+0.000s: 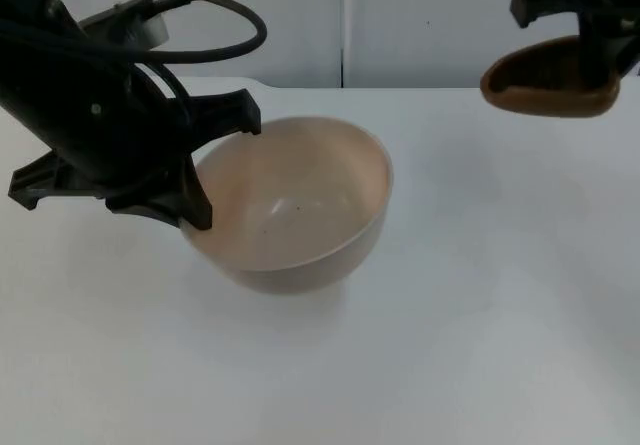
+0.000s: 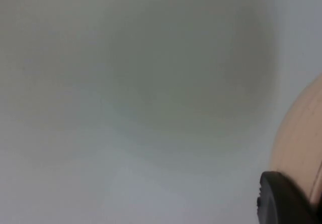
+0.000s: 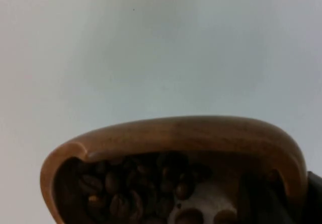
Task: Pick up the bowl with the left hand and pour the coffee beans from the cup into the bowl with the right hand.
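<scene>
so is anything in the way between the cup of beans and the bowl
Nothing visible. The right gripper holds the wooden cup of coffee beans up near the wall, and only bare white table lies between it and the bowl, which the left gripper grips by its rim.

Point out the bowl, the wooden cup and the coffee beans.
bowl [image 1: 300, 205]: top view, on its pale inner wall.
wooden cup [image 3: 191, 133]: right wrist view, on its brown outer rim.
coffee beans [image 3: 131, 191]: right wrist view, on the dark heap inside the cup.
</scene>
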Tool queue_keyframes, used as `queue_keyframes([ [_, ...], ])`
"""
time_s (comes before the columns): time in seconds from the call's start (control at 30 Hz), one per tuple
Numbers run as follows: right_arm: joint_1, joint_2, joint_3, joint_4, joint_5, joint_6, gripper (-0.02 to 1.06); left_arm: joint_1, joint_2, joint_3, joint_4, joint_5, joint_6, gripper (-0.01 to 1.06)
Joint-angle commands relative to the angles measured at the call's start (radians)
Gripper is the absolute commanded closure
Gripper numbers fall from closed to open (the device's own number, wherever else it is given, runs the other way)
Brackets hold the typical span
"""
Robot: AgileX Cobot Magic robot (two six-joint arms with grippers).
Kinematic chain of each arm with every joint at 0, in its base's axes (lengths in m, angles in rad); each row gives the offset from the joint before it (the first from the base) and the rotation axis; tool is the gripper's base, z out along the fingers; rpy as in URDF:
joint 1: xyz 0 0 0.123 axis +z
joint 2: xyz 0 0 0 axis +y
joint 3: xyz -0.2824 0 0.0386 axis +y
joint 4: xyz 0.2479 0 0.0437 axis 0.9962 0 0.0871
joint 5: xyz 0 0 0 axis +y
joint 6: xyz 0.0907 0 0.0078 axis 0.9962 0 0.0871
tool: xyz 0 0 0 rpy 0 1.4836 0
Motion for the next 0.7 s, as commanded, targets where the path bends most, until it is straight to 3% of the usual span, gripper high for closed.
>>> queue_keyframes([
  [0.0,0.001,-0.024,-0.007,0.007,0.032,-0.03,1.05,0.002,-0.012,-0.005,-0.011,-0.01,-0.002,1.05],
  [0.2,0.001,-0.054,-0.036,0.052,0.112,-0.097,1.05,0.002,-0.012,-0.005,-0.011,-0.01,-0.002,1.05],
  [0.67,0.001,-0.054,-0.129,0.081,0.115,-0.153,1.05,0.002,-0.012,-0.005,-0.011,-0.007,-0.002,1.05],
])
